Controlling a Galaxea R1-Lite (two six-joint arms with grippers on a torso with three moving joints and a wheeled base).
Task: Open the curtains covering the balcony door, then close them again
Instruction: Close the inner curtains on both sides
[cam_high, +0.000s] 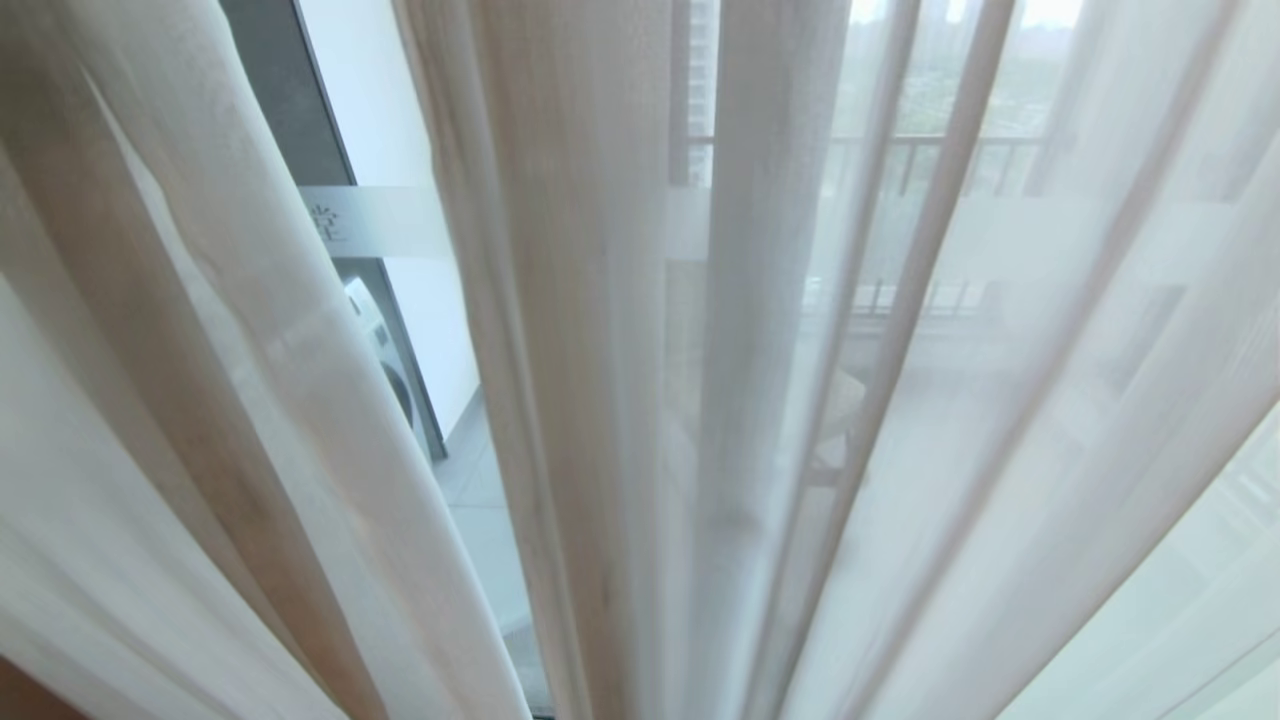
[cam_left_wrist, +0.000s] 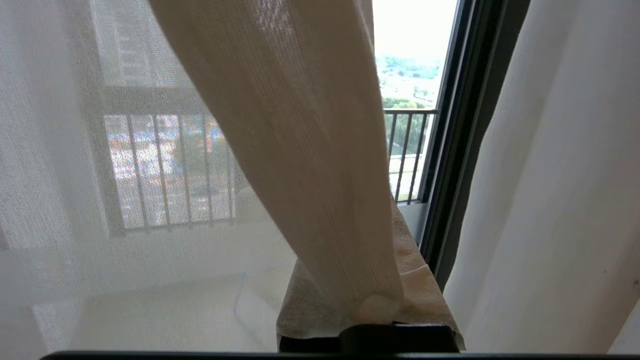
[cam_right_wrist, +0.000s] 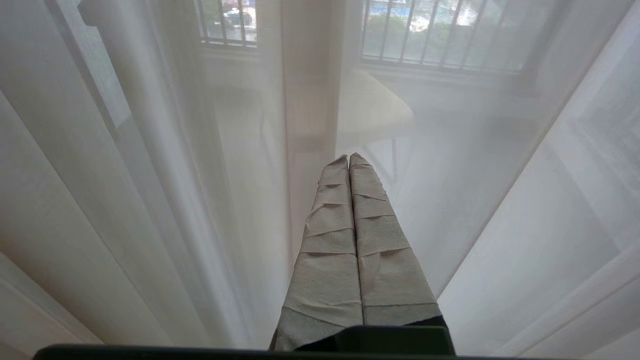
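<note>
Left pincer (cam_left_wrist: 372, 305) clamped on sheer curtains' (cam_high: 560, 300) gathered edge beside black door frame (cam_left_wrist: 450, 150); right pincer (cam_right_wrist: 348, 160) closed, empty.

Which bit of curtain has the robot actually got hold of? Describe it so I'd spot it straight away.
Start at the black frame of the balcony door in the left wrist view. Just beside it a fold of the beige drape slants down to the left gripper, whose jaws are shut on its bottom end. Unlike the see-through white sheers alongside, it is thick, opaque and visibly woven.
</note>
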